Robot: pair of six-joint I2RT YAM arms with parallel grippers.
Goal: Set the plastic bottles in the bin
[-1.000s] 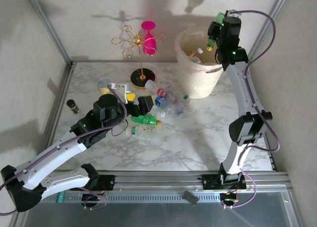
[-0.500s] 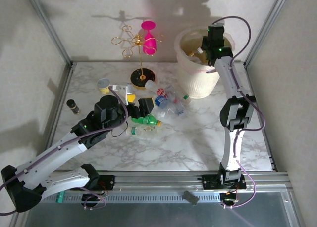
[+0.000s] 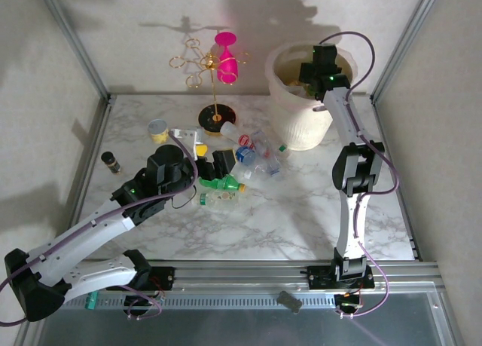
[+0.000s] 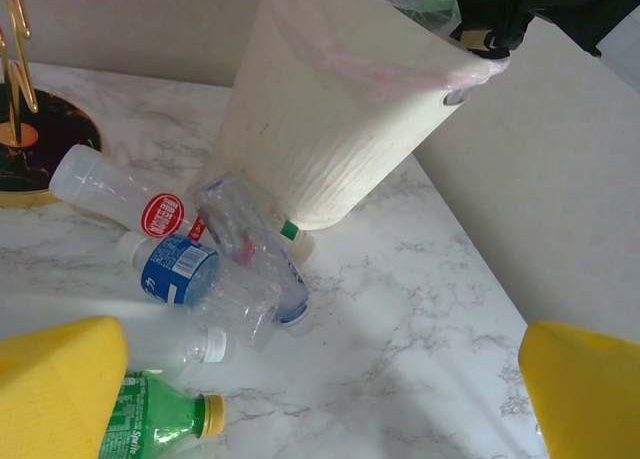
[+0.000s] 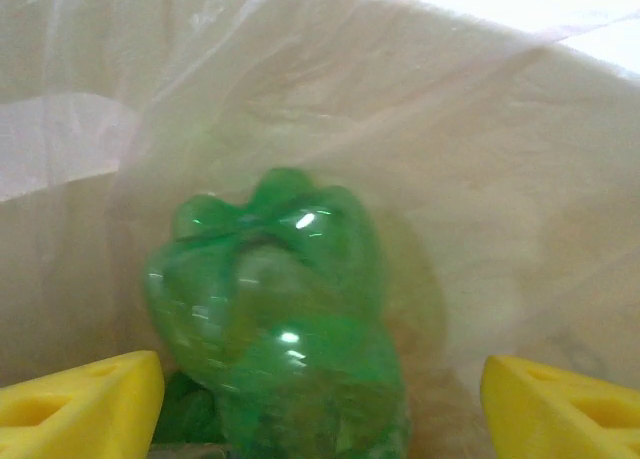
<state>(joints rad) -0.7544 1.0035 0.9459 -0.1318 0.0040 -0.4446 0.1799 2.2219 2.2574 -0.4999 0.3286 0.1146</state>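
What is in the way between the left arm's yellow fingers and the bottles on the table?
Nothing visible. The left fingers stand open, the green bottle lies right by one of them, and the clear bottles lie just ahead on the table, in front of the bin.

Right gripper (image 5: pixel 320 407) dropped from above the rim down into the bin (image 3: pixel 300 127) and its jaws popped apart, green bottle (image 5: pixel 275 319) is loose between them now.

Bare tabletop front right, clutter centre and rear
The tabletop (image 3: pixel 301 210) is free to the right of the plastic bottles (image 3: pixel 252 154), which crowd the left foot of the bin (image 3: pixel 297 127). The gold wire stand (image 3: pixel 215 86) blocks the rear left, and the right claw (image 3: pixel 309 71) hangs in the bin's mouth.
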